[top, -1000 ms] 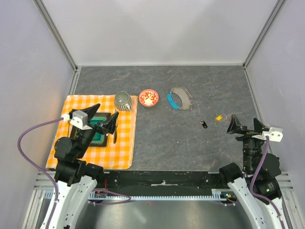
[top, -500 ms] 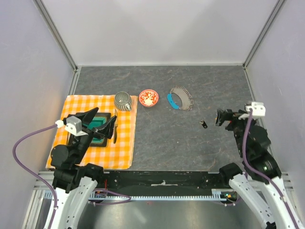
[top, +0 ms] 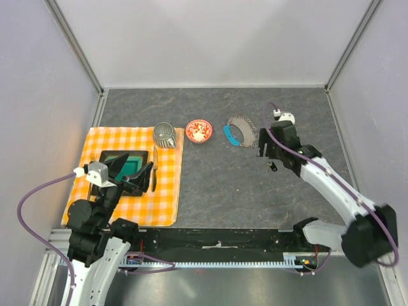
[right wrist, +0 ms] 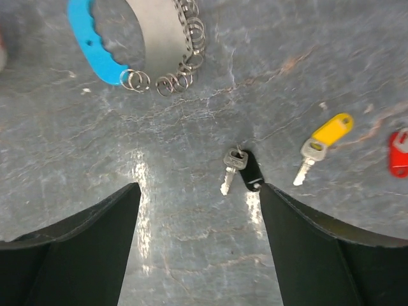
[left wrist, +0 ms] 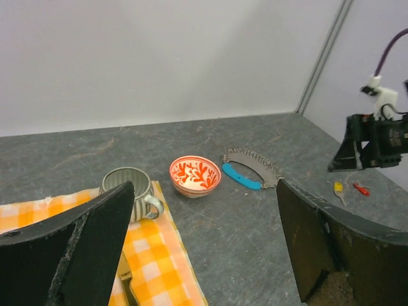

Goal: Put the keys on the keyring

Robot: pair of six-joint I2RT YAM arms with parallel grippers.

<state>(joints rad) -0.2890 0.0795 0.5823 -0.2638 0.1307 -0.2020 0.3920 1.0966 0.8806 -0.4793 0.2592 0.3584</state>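
Note:
The keyring (top: 245, 130) lies at the back centre, a loop of grey metal rings with a blue crescent tag (top: 229, 135). My right gripper (top: 266, 146) is open and empty, hovering just right of the keyring and above the black key (top: 273, 167). In the right wrist view the black key (right wrist: 245, 171) lies just beyond the open gripper (right wrist: 197, 191), nearer the right finger. The yellow key (right wrist: 325, 137) and red key (right wrist: 399, 153) are to its right, and the keyring (right wrist: 171, 32) is at the top. My left gripper (top: 137, 167) is open and empty over the checked cloth.
A ribbed metal cup (top: 164, 134) and a red patterned bowl (top: 199, 131) stand left of the keyring. An orange checked cloth (top: 127, 207) at the left carries a dark green tray (top: 121, 159). Grey walls enclose the table on three sides.
My right arm has swung from the right edge inward and forward, now over the black key beside the keyring. My left arm has drawn back a little.

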